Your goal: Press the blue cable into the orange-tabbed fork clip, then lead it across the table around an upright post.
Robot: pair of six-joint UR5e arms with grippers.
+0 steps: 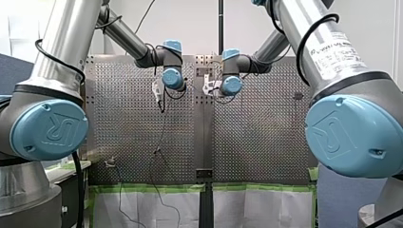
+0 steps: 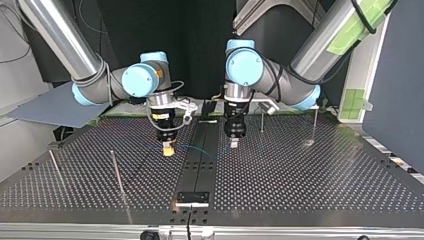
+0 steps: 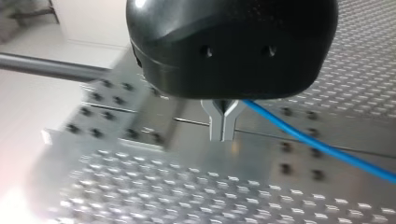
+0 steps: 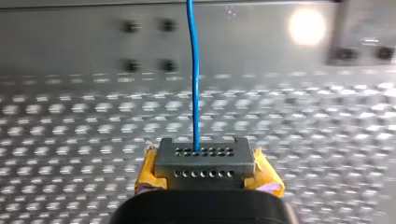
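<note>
In the top view the blue cable spans the short gap between both grippers, low over the black middle rail. My right gripper, with yellow pads, is shut on the cable; in its wrist view the cable runs straight out ahead from between the pads. My left gripper stands beside it. Its metal fingers are pressed together, and the cable leaves from their base to one side. I cannot make out an orange-tabbed fork clip.
Thin upright posts stand on the perforated table: one and another at the top view's left, two more at the far right. A small bracket sits on the rail's near end.
</note>
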